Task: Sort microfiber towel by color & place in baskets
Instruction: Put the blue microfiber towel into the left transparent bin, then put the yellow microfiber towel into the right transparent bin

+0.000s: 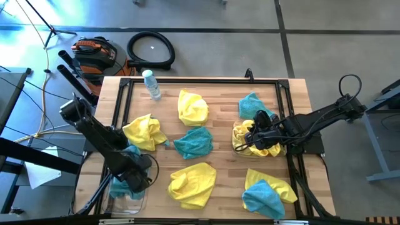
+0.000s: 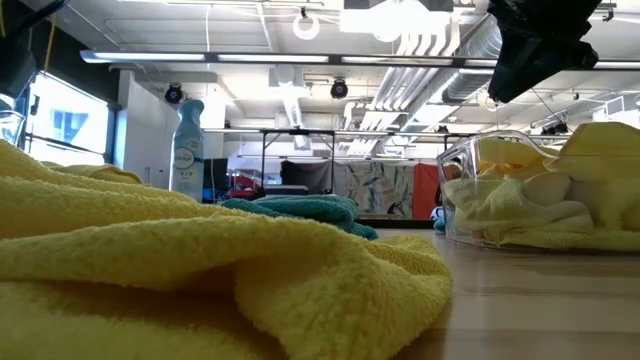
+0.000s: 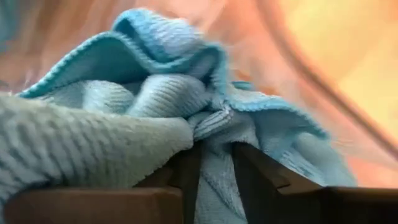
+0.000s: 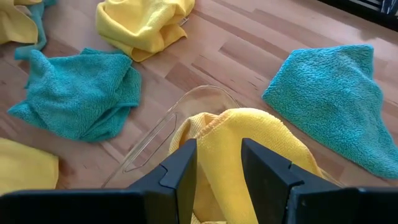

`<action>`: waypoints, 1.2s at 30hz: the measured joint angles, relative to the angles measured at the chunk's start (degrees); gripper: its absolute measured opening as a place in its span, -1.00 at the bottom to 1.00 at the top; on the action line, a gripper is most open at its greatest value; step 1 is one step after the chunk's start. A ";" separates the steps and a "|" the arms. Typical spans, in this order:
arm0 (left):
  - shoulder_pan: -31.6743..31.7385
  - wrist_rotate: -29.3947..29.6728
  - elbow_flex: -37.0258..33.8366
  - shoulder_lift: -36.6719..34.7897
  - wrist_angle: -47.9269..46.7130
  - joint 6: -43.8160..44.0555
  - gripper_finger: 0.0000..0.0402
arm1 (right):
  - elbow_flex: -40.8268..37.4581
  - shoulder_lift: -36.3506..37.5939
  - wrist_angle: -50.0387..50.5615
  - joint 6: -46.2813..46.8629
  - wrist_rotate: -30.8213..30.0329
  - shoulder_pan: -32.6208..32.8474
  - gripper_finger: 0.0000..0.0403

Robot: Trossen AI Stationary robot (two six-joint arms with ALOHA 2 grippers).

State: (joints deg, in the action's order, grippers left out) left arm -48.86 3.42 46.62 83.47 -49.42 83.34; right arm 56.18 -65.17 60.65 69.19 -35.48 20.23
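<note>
My left gripper (image 1: 136, 172) is at the table's near left, over a clear basket (image 1: 125, 192) that holds teal towels, and it is opening to let go of a teal towel (image 3: 155, 93). My right gripper (image 1: 255, 134) hangs over the right clear basket (image 1: 237, 145), which is filled with yellow towels, and is part open above a yellow towel (image 4: 249, 127). Loose towels lie on the table: yellow ones (image 1: 192, 106) (image 1: 144, 131) (image 1: 192, 183), teal ones (image 1: 253, 105) (image 1: 194, 142), and a teal one on a yellow one (image 1: 265, 195). My left gripper is opening, with a bunched fold of the teal towel (image 3: 214, 177) still between its two fingers (image 3: 264, 177). The rest of the cloth bulges in folds beyond the fingertips, over the basket. How many layers are between the fingers does not show. My right gripper comes from above, slanting down, and has a raised fold of the yellow towel (image 4: 219, 158) below its open fingers (image 4: 183, 168). The cloth lies in the basket (image 4: 155, 134) and rests on the yellow towels there.
An air-freshener bottle (image 1: 151, 84) stands at the far left of the table. A black frame rail (image 1: 200, 80) runs around the tabletop. In the low view a yellow towel (image 2: 200, 270) fills the foreground, with the right basket (image 2: 500, 190) behind it. Bare wood shows between the loose towels.
</note>
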 joint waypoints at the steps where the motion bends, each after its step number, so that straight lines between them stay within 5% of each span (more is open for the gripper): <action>1: 0.02 -0.07 -0.01 -1.01 0.09 -0.24 -0.54 | 0.00 0.00 -0.01 0.00 0.01 0.00 -0.40; 23: 1.10 1.25 0.01 -21.53 -0.86 0.48 -0.51 | 0.00 0.00 -2.19 -0.39 0.03 0.00 -0.40; 31: 1.30 9.68 0.01 -24.96 -0.93 -6.14 -0.51 | 0.00 -2.82 -21.24 -17.54 -0.17 -0.67 -0.40; 36: 2.52 13.63 0.02 -27.38 -1.01 -9.58 -0.51 | 0.00 -7.30 -39.25 -31.79 5.21 -4.20 -0.40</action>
State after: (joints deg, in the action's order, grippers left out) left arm -46.34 17.05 46.65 56.09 -50.44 73.77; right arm 56.18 -72.47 21.40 37.39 -30.26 16.03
